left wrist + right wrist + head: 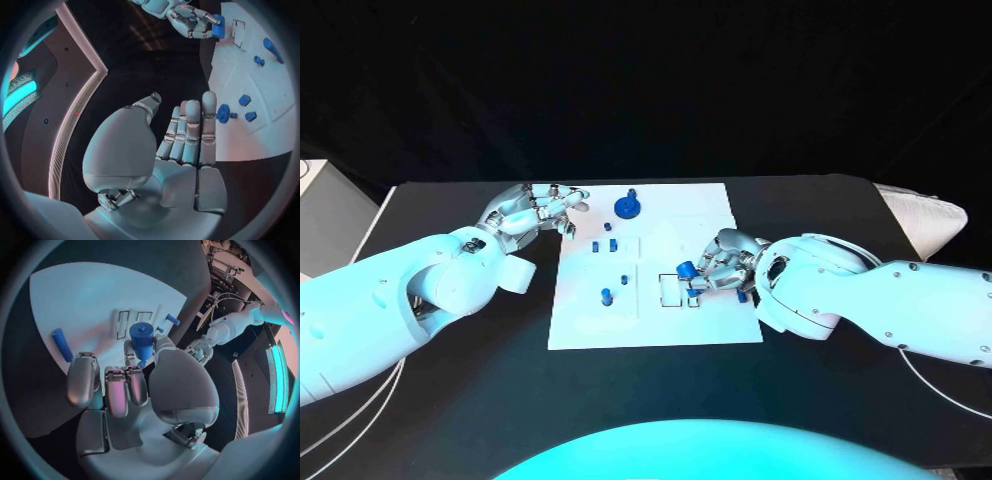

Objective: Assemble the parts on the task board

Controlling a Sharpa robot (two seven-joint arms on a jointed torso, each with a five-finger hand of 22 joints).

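The white task board (708,215) lies in the middle of the table. My right hand (721,264) hovers over the board's right half and pinches a blue cylindrical part (687,269) beside the outlined slots (672,290). The right wrist view has that part (142,337) between thumb and finger, above the slots (131,320). My left hand (540,208) hovers at the board's far left corner, fingers stretched out and holding nothing (184,135). A round blue part (629,207) stands near it on the board (223,113). Several small blue pieces (606,295) are on the board's left half.
A long blue peg (62,344) lies flat on the board near my right hand. A pale box (326,200) stands at the table's far left edge, and a white padded object (927,215) at the far right. Bare black table (661,385) stretches in front of the board.
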